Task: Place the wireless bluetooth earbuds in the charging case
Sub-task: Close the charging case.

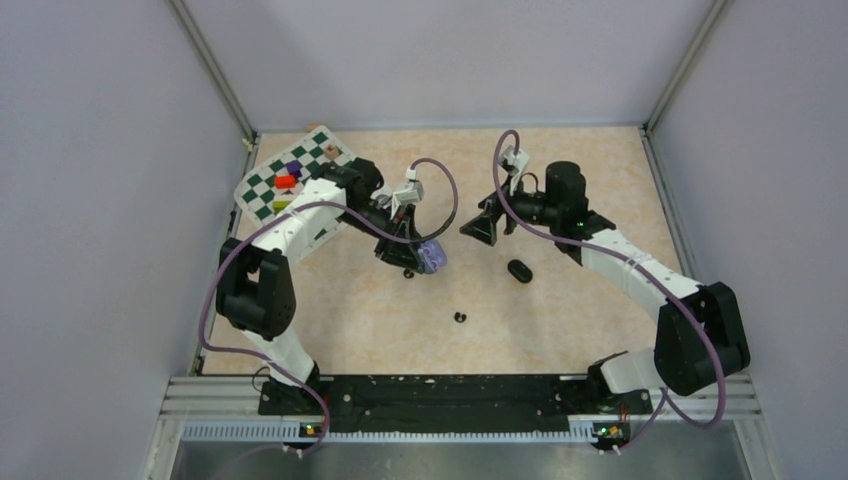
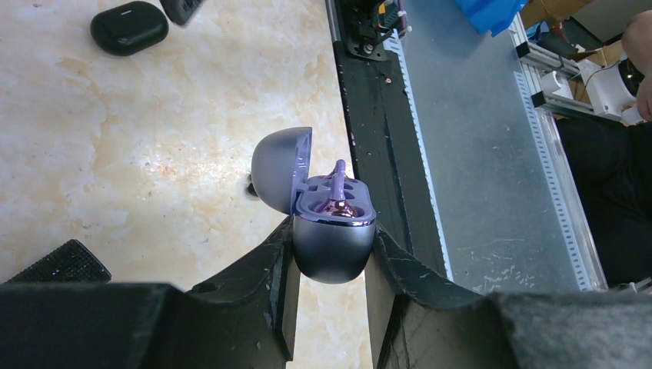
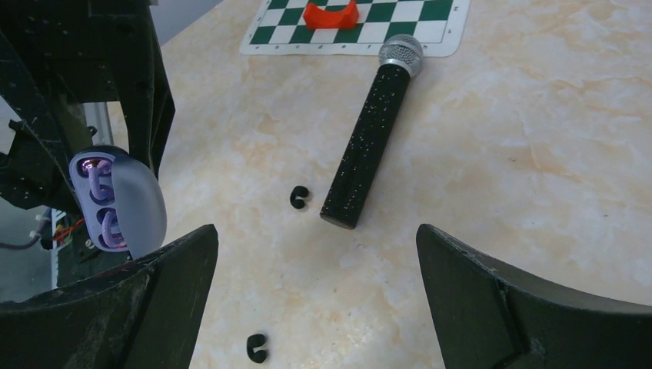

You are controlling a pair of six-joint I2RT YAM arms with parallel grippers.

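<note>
My left gripper (image 1: 418,254) is shut on an open pale purple charging case (image 2: 332,250) and holds it above the table. Its lid (image 2: 280,169) is swung back. Two pale purple earbuds (image 2: 338,201) sit in its wells; they also show in the right wrist view (image 3: 104,207). Two black earbuds (image 3: 299,197) (image 3: 257,347) lie loose on the table; the top view shows them too (image 1: 408,273) (image 1: 460,317). A closed black case (image 1: 519,271) lies right of centre. My right gripper (image 1: 487,228) is open and empty, just right of the purple case (image 3: 127,201).
A long black microphone (image 3: 369,146) with a silver head lies on the table beyond the near black bud. A green checkered mat (image 1: 290,178) with a red block (image 3: 330,13) is at the far left. Grey walls enclose the table.
</note>
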